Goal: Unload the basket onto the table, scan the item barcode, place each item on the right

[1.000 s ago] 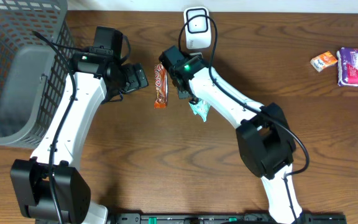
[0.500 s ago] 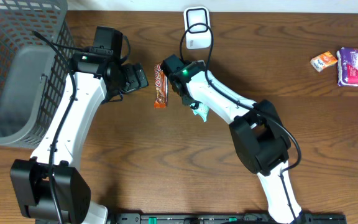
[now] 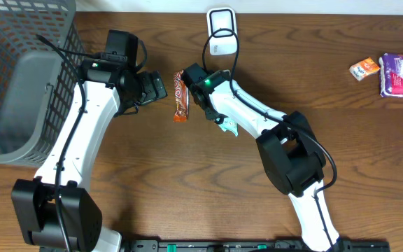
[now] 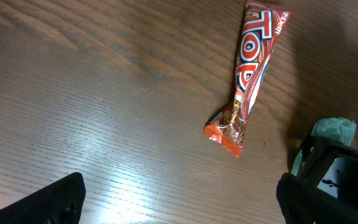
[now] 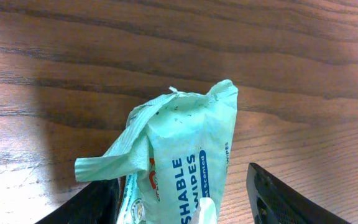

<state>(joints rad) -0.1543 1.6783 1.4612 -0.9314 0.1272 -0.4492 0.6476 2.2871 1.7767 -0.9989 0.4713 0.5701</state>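
Mint-green wipes (image 5: 179,155) lie on the worktop (image 5: 303,56) directly between the right jaws. Their long axis runs up the right wrist view, square to the closing line. The jaws stand partly open and grip nothing yet. The pack sits against the frame-left finger, with a gap on the right. Overhead, the wipes are at the centre and the scanner (image 3: 221,31) is top centre. The left jaws are wide open and empty, farther off, near the candy bar (image 4: 250,68).
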